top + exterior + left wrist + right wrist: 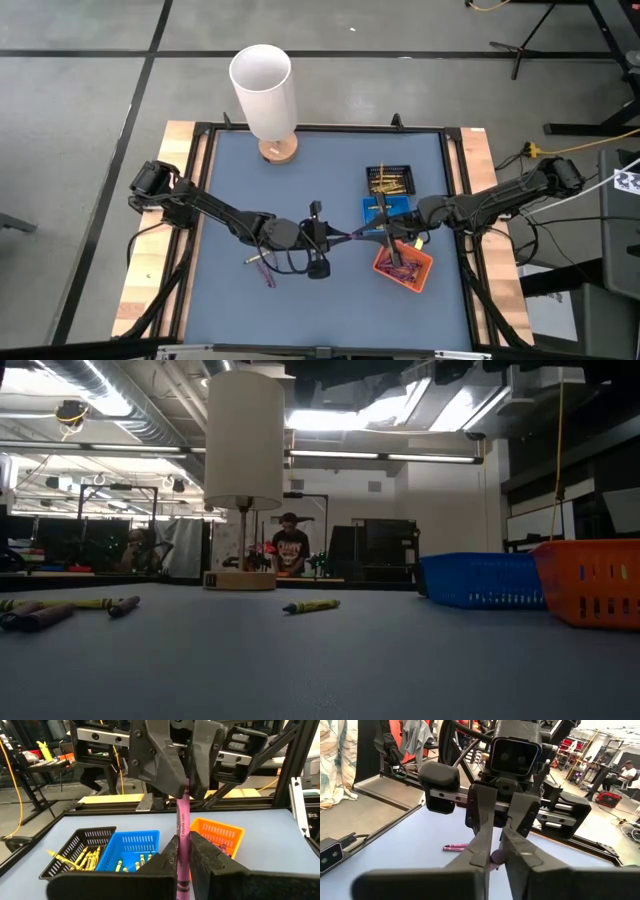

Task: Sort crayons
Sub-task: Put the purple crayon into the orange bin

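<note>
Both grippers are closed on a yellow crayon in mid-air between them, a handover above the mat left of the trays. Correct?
Not quite: the crayon is purple-magenta, not yellow, as the left wrist view shows. The rest holds: the left gripper and the right gripper both pinch it in mid-air, left of the trays in the high view.

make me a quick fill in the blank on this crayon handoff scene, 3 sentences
The crayon held between the two grippers is ____ in colour.
In the high view, the black tray holds ____ crayons.
The tray nearest the table's front edge in the high view is ____.

Missing words: purple; yellow; orange
</note>
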Controlling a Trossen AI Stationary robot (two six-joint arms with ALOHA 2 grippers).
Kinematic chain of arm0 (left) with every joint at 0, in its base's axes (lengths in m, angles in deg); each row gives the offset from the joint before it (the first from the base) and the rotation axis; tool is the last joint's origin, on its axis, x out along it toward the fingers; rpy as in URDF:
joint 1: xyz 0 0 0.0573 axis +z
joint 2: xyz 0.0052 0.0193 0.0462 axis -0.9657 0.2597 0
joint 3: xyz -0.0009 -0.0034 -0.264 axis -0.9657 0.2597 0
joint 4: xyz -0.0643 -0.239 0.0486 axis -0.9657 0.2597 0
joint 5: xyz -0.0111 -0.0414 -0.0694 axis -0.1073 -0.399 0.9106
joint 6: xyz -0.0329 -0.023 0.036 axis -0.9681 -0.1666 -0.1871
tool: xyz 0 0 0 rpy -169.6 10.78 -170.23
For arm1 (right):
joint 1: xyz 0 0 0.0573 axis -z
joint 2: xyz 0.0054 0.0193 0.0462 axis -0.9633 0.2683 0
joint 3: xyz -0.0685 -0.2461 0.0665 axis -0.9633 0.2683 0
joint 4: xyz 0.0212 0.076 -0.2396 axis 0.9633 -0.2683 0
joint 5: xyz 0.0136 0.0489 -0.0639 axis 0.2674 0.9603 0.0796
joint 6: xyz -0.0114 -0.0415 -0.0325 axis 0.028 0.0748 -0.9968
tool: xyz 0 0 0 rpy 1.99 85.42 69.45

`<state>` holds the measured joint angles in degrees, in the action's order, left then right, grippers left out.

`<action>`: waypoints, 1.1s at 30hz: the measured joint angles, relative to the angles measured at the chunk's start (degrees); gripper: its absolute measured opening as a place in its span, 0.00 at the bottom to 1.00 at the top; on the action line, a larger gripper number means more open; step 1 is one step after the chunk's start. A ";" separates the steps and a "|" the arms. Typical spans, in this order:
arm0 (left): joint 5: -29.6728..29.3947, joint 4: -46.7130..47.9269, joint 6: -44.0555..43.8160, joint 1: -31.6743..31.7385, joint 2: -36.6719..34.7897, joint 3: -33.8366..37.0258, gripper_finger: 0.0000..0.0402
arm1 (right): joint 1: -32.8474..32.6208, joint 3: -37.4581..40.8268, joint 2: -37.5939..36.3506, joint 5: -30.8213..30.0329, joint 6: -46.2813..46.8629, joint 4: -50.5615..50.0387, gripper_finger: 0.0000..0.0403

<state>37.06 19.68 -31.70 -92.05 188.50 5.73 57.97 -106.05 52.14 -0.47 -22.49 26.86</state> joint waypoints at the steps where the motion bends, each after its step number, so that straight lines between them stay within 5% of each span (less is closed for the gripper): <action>1: -0.03 0.05 0.00 0.00 0.00 0.00 0.02 | 0.00 0.00 0.00 0.02 0.00 0.00 0.10; 6: 0.01 0.11 0.02 -0.04 0.00 0.00 0.02 | 0.00 0.00 0.00 0.07 0.00 0.00 0.03; 16: -0.05 0.40 -0.11 0.00 -0.02 0.00 0.03 | 0.00 0.00 0.00 -0.14 0.00 -0.07 0.09; 22: -0.18 1.44 -0.39 0.00 -0.02 0.00 0.15 | 0.00 0.00 0.00 -1.57 -0.02 -1.79 0.03; 33: -0.08 10.84 -3.82 0.09 -0.02 0.00 0.34 | -0.02 -3.11 -2.08 -1.23 5.21 -24.45 0.08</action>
<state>36.99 30.52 -35.52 -91.96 188.48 5.73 57.95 -109.16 50.06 -1.69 -17.27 2.41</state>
